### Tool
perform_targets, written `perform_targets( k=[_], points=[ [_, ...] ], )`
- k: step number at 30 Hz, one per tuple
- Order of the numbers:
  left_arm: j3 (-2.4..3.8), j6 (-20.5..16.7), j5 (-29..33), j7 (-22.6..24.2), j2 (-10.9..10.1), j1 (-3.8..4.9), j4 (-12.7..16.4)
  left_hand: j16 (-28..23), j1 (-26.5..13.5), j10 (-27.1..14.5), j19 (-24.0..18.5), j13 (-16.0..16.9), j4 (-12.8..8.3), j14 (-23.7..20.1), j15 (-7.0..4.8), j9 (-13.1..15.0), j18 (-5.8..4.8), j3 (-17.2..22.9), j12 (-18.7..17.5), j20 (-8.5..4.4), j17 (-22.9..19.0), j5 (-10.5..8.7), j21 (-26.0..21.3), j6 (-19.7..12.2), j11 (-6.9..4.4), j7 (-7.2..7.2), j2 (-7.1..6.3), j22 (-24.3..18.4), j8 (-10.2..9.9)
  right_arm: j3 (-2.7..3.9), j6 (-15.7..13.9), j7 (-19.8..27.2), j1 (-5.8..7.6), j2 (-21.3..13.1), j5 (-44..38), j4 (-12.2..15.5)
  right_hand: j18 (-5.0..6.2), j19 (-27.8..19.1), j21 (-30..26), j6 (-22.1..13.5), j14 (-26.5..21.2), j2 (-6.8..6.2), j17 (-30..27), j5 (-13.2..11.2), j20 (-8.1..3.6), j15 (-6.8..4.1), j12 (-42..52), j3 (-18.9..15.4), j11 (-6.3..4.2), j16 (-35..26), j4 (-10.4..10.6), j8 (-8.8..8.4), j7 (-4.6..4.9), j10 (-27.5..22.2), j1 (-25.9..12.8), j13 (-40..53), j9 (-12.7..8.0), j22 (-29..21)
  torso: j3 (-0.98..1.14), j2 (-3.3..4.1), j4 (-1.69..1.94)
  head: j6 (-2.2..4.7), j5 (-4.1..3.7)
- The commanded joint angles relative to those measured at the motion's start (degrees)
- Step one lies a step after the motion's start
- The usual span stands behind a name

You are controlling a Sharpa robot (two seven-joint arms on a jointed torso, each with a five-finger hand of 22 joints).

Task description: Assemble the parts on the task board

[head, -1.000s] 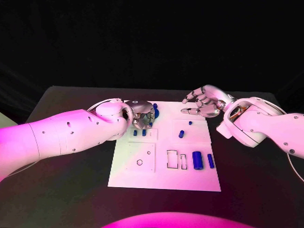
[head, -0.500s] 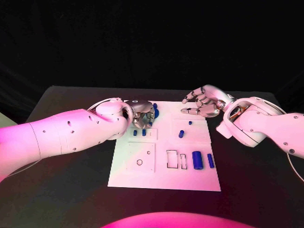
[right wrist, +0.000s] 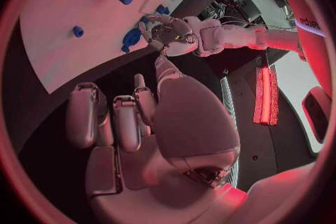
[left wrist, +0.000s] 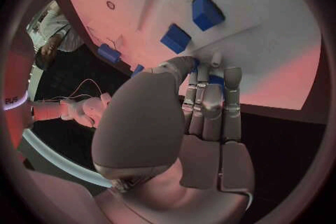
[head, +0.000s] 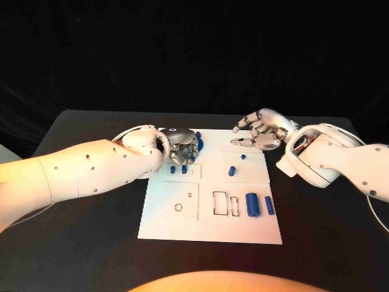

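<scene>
The white task board (head: 210,226) lies in the middle of the black bench (head: 81,243), and the step in hand is judged to be the seating of a part at its far left corner. There the left robot hand (head: 182,148) is lowered over a cluster of blue parts (head: 199,143); in the left wrist view its fingers (left wrist: 210,102) are drawn together with a blue piece (left wrist: 218,82) showing between the tips, so a pinch on that piece seems likely — though whether it is truly held or merely touched cannot be told. Two small blue blocks (head: 178,170) stand just beside this hand, toward the robot. The right robot hand (head: 260,132) is held above the board's far right corner with its fingers curled inward and nothing seen in them. Other parts lie well apart on the board: a short blue peg (head: 232,171) near the middle, and a thick blue cylinder (head: 252,205) with a thinner one (head: 269,204) just beside it near the right edge. Much of the assembly is judged still to be done. The next move calls for the pinched piece to be aligned squarely with its seat and pressed down — without the neighbouring blocks being knocked.
</scene>
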Motion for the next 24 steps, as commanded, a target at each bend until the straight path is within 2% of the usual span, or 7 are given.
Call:
perform_targets(
  k=[1, 10, 15, 20, 24],
  points=[
    [-0.04, -0.7, 0.7, 1.3, 0.1, -0.1, 0.0, 0.4, -0.2, 0.9, 0.7, -0.1, -0.5, 0.6, -0.11, 0.2, -0.54, 0.0, -0.6, -0.11, 0.3, -0.21, 0.7, 0.7, 0.02, -0.07, 0.56, 0.7, 0.2, 0.01, 1.1, 0.2, -0.03, 0.1, -0.3, 0.1, 0.63, -0.1, 0.0, -0.2, 3.0, 0.44, 3.2, 0.2, -0.15, 0.15, 0.2, 0.4, -0.1, -0.2, -0.1, 0.21, 0.0, 0.0, -0.1, 0.9, -0.1, 5.3, -0.02, -0.03, -0.03, 0.08, 0.08],
    [0.18, -2.7, 1.9, 1.8, -1.1, -0.11, 1.0, 0.6, -0.6, 1.6, 1.3, -0.3, -0.9, 1.0, -0.2, 0.4, -0.7, 0.2, -1.5, -0.2, 0.5, -0.16, 1.5, 1.3, 0.0, -0.1, 0.56, 1.4, 0.0, 0.01, 1.2, 0.2, -0.03, 0.1, -0.3, 0.0, 0.63, -0.1, 0.0, -0.2, 3.0, 0.44, 3.2, 0.2, -0.15, 0.15, 0.2, 0.4, -0.1, -0.2, -0.1, 0.21, 0.0, 0.0, -0.1, 0.9, -0.1, 5.3, -0.02, -0.03, -0.01, 0.36, 0.02],
    [1.35, -2.9, 3.3, 1.7, -2.4, -0.1, 2.4, 0.7, -1.1, 2.0, 1.5, -0.4, -0.9, 1.2, -0.19, 0.4, -0.77, 0.3, -2.2, -0.19, 0.6, -0.16, 1.8, 1.5, 0.04, -0.08, 0.43, 1.7, -0.2, 0.01, 1.2, 0.1, -0.03, 0.1, -0.4, -0.1, 0.63, -0.1, 0.0, -0.2, 3.0, 0.44, 3.2, 0.2, -0.15, 0.15, 0.2, 0.4, -0.1, -0.2, -0.1, 0.21, 0.0, 0.0, -0.1, 0.9, -0.1, 5.3, -0.01, -0.08, 0.01, 0.54, 0.03],
    [2.93, -1.8, 4.9, 1.2, -4.6, -0.06, 4.5, 0.8, -1.6, 2.3, 1.7, -0.5, -0.9, 1.3, -0.16, 0.5, -0.82, 0.2, -2.7, -0.16, 0.6, -0.2, 1.9, 1.7, 0.06, -0.12, 0.23, 1.9, -0.4, 0.01, 1.2, 0.1, -0.03, 0.0, -0.4, -0.2, 0.63, -0.1, 0.0, -0.2, 3.0, 0.44, 3.2, 0.2, -0.15, 0.15, 0.2, 0.4, -0.1, -0.2, -0.1, 0.21, 0.0, 0.0, -0.1, 0.9, -0.1, 5.3, 0.01, -0.15, 0.06, 0.55, 0.05],
    [3.73, -1.4, 5.6, 0.7, -6.6, -0.02, 6.1, 0.8, -1.8, 2.3, 1.7, -0.6, -0.8, 1.3, -0.16, 0.5, -0.83, 0.2, -2.9, -0.15, 0.6, -0.2, 2.0, 1.7, 0.06, -0.13, 0.18, 2.0, -0.4, 0.01, 1.2, 0.0, -0.03, -0.1, -0.4, -0.2, 0.63, -0.1, 0.0, -0.2, 3.0, 0.44, 3.2, 0.2, -0.15, 0.15, 0.2, 0.4, -0.1, -0.2, -0.1, 0.21, 0.0, 0.0, -0.1, 0.9, -0.1, 5.3, 0.0, -0.1, 0.13, 0.62, 0.13]
  ],
)
